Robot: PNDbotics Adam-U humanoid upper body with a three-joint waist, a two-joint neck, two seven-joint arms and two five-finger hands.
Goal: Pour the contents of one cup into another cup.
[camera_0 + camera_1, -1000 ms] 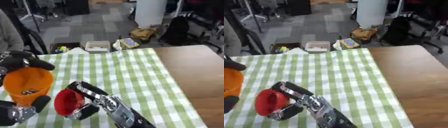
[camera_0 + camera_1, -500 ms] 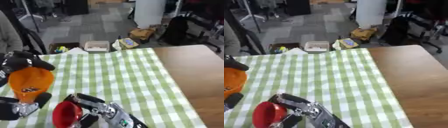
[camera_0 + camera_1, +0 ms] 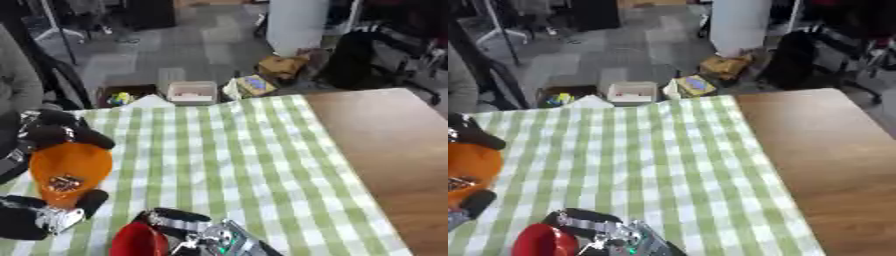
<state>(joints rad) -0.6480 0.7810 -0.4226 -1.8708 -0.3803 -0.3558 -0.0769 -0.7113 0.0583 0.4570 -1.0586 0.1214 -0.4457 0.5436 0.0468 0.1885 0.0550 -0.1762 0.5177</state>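
An orange cup (image 3: 72, 162) hangs tilted over the left side of the table, its mouth facing me. Small brownish bits (image 3: 63, 182) lie inside it. My left hand (image 3: 54, 131) is shut on it, black fingers over its top and the thumb below. A red cup (image 3: 137, 243) shows at the bottom edge, partly cut off, and what it holds is hidden. My right hand (image 3: 188, 226) is curled round the red cup's right side. The two cups are apart, the red one lower and to the right.
A green and white checked cloth (image 3: 227, 150) covers the left and middle of the table. Bare brown wood (image 3: 394, 140) lies to the right. Beyond the far edge, boxes (image 3: 191, 91) stand on the floor, with a white column (image 3: 296, 25) behind them.
My right hand has drawn the red cup down toward the bottom edge of the view. The orange cup in my left hand has barely shifted.
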